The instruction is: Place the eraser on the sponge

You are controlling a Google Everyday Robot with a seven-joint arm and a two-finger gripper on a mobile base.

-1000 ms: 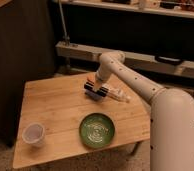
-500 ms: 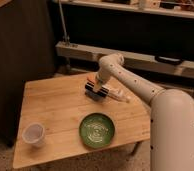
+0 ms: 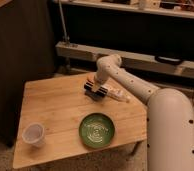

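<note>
Tool [image 3: 92,84]: at the far right part of the counter [image 3: 50,107], pointing down, right above the eraser's left half
Tool's grip: cannot tell how wide it stands or whether it has hold of the eraser; the two merge into one dark shape
Eraser [image 3: 98,91]: black block directly beneath the tool, touching it or nearly so
Eraser's long axis: runs from far left to near right, roughly in line with the tube
Sponge [image 3: 94,97]: seems to be the dark bluish patch at the eraser's near edge, touching it; how much of it lies under the block cannot be told
Tube [image 3: 118,95]: white and orange, just beside the eraser's right end, under the arm
Bowl [image 3: 96,131] and cup [image 3: 33,135]: near the front edge, well apart from the tool
Relation that counts: eraser, sponge and tool are stacked almost straight up and down, so what matters is height, not sideways reach
Stage, as a judgement: fits the eraser just being let go at the sponge, with the tool still above it; the view does not settle whether it rests there
Risk: a long block on a shorter soft pad overhangs and may tip if off centre
</note>
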